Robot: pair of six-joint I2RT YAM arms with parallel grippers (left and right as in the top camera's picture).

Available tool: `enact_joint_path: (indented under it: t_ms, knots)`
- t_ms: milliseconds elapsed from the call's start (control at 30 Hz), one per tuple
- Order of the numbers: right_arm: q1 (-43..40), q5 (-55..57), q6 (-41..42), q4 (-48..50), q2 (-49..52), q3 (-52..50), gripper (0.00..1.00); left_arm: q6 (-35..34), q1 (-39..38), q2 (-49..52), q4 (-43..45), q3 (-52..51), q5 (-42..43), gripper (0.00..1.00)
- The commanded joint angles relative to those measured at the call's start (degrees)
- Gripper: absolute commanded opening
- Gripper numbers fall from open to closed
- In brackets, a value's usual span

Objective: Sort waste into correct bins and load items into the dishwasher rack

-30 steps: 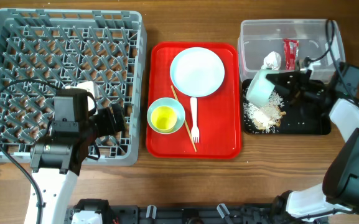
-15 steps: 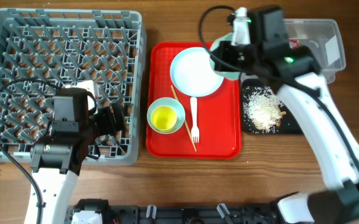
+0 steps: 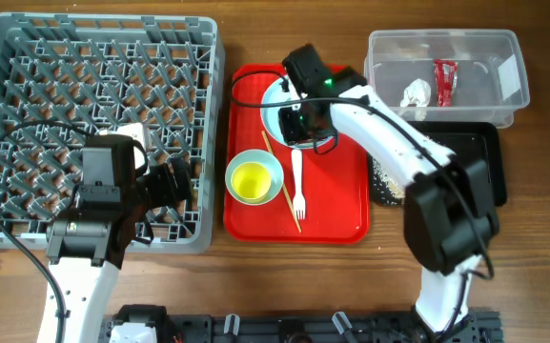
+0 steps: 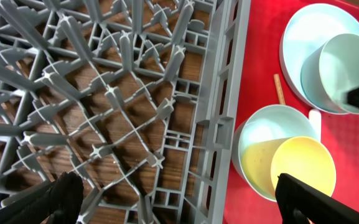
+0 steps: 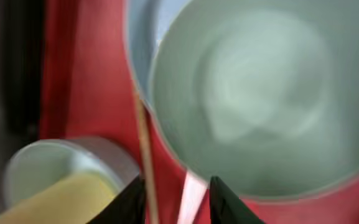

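My right gripper (image 3: 303,124) (image 5: 179,186) hangs over the round pale blue plate (image 3: 275,103) (image 4: 310,37) and is letting go of a pale blue-green bowl (image 4: 347,68) (image 5: 260,93), mouth-up and empty. The second bowl (image 3: 273,162) (image 4: 260,127) holds the yellow cup (image 3: 252,180) (image 4: 303,165). The white fork (image 3: 297,186) and chopsticks (image 3: 289,205) (image 5: 145,149) lie beside it. My left gripper (image 3: 174,181) (image 4: 179,199) is open and empty over the right edge of the grey rack (image 3: 103,21) (image 4: 216,124).
The plate, bowls, fork and chopsticks lie on a flat red serving tray (image 3: 336,214). The clear tub (image 3: 503,48) holds the red wrapper (image 3: 444,79) and white tissue (image 3: 417,92). The black tray (image 3: 465,162) holds rice scraps (image 3: 386,176), partly hidden by my right arm.
My right arm swung left from the black tray to over the plate, carrying the bowl, which went from tipped to mouth-up. The left arm has not moved.
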Motion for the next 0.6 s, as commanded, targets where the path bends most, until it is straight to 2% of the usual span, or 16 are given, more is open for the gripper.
enact_joint_path:
  t_ms: [0,67,133,233,333,367,400,433,467,500,567]
  knots:
    - [0.74,-7.52,0.09,-4.76,-9.62,3.5,0.42,-0.31,-0.2,0.09,0.15,1.29,0.09,1.0]
    - [2.58,-8.28,0.11,-8.5,-9.55,3.08,0.47,-0.31,-0.2,0.09,0.15,1.29,0.09,1.0]
    - [5.4,-8.24,0.87,-7.89,-9.42,0.0,0.5,-0.31,-0.2,0.09,0.15,1.29,0.09,1.0]
    - [8.87,-1.86,6.78,-2.8,-9.31,-7.32,0.54,-0.31,-0.2,0.13,0.13,1.29,0.09,1.0]
    - [9.35,-2.51,9.01,6.08,-9.22,-15.02,0.54,-0.31,-0.2,0.13,0.13,1.29,0.09,1.0]
    - [9.38,-4.02,8.92,8.81,-9.22,-16.85,0.51,-0.31,-0.2,0.13,0.13,1.29,0.09,1.0]
    - [9.35,-4.87,9.07,10.38,-9.22,-17.86,0.43,-0.31,-0.2,0.13,0.13,1.29,0.09,1.0]
    - [9.35,-4.81,9.42,11.02,-9.22,-18.34,0.24,-0.31,-0.2,0.13,0.13,1.29,0.11,1.0]
    - [9.35,-4.81,10.62,11.04,-9.22,-18.34,0.13,-0.31,-0.2,0.13,0.13,1.29,0.11,1.0]
    - [9.35,-4.79,11.32,11.13,-9.22,-18.34,0.06,-0.31,-0.2,0.13,0.13,1.29,0.09,1.0]
    - [9.35,-4.42,13.38,11.43,-9.22,-18.29,0.04,-0.31,-0.2,0.13,0.15,1.29,0.11,1.0]
